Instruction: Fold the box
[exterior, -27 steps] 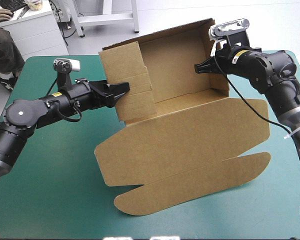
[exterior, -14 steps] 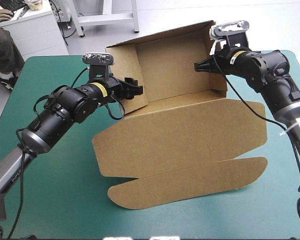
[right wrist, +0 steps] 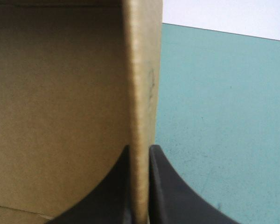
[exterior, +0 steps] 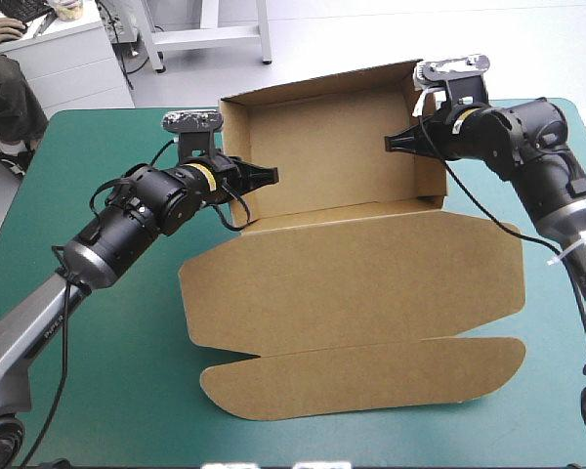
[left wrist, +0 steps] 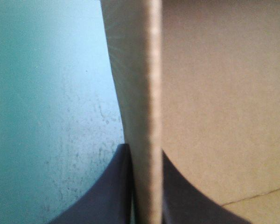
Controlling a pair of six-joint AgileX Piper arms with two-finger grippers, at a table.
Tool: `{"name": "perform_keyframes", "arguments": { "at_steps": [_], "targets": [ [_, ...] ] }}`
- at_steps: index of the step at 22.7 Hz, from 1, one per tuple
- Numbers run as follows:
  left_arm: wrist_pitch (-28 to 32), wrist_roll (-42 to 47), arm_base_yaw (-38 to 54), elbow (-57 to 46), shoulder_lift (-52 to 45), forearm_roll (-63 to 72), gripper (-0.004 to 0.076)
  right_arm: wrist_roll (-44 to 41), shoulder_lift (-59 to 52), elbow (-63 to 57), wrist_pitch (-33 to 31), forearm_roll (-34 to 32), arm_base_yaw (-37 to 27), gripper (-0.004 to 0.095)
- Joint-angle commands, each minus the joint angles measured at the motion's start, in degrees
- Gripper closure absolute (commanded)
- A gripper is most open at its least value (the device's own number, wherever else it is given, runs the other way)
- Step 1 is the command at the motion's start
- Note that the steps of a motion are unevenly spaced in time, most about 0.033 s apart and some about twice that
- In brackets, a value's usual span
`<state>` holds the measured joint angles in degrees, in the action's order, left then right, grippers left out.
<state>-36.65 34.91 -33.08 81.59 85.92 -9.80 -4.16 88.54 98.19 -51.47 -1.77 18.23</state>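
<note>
Most of the teal-green table (exterior: pixel 88 391) is taken up by the brown box (exterior: pixel 332 166). It's held up off the table, tilted, w/ the tray part toward the far edge, walls raised. The big lid panel (exterior: pixel 361 283) and its rounded front flap (exterior: pixel 371 376) slope down toward the near edge. Step in hand, I'd say, is squaring up the side walls (the tray looks formed, but whether it's locked I can't tell). The left gripper (exterior: pixel 264 176) is clamped on the left wall (exterior: pixel 236 147) at its top edge, board pinched between the black fingers. The right gripper (exterior: pixel 396 144) is nipped onto the right wall (exterior: pixel 432 176) the same way. The next move prob. calls for both arms lowering the box onto the table evenly, so the corners seat w/o the board buckling or the tray skidding.
</note>
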Motion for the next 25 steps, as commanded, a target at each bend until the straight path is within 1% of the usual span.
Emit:
{"name": "perform_keyframes", "arguments": {
  "at_steps": [1,4,5,7,12,14,19,21,23,25],
  "targets": [
    [4.45,-3.79,-0.83,2.03,-1.07,2.13,0.0731,0.64,0.27,1.88,0.42,3.56,0.36,0.0909],
    [2.12,-4.85,-0.59,2.03,0.59,1.58,0.0731,0.89,4.02,1.88,-3.65,5.07,0.36,0.0909],
    [0.91,-7.19,-0.59,2.03,1.53,0.99,0.0731,0.89,6.28,1.88,-5.43,5.48,0.36,0.0909],
    [-1.69,-8.76,-0.59,2.03,2.82,0.25,0.0731,0.89,9.34,1.88,-7.57,6.54,0.36,0.091],
    [-8.57,-9.0,-0.59,2.03,6.5,-1.51,0.0731,1.14,15.58,1.88,-13.28,6.74,0.36,0.0909],
    [-9.69,-9.0,-0.59,2.03,7.39,-1.35,0.0731,1.66,16.8,1.88,-15.3,6.88,0.36,0.0909],
    [-11.6,-11.4,-0.59,2.03,8.73,0.93,0.0728,1.66,17.38,1.88,-16.23,6.87,0.36,0.0908],
    [-11.94,-13.75,-0.59,2.03,9.24,2.36,0.0698,1.66,17.38,1.88,-16.23,7.09,0.36,0.0898],
    [-12.68,-15.86,-0.59,2.03,9.66,3.34,0.0636,2.75,17.38,1.88,-16.49,7.4,0.36,0.0879],
    [-14.19,-16.11,-0.59,2.03,9.9,3.82,0.0549,3.4,17.38,1.88,-16.75,7.78,0.36,0.0824]
  ]
}}
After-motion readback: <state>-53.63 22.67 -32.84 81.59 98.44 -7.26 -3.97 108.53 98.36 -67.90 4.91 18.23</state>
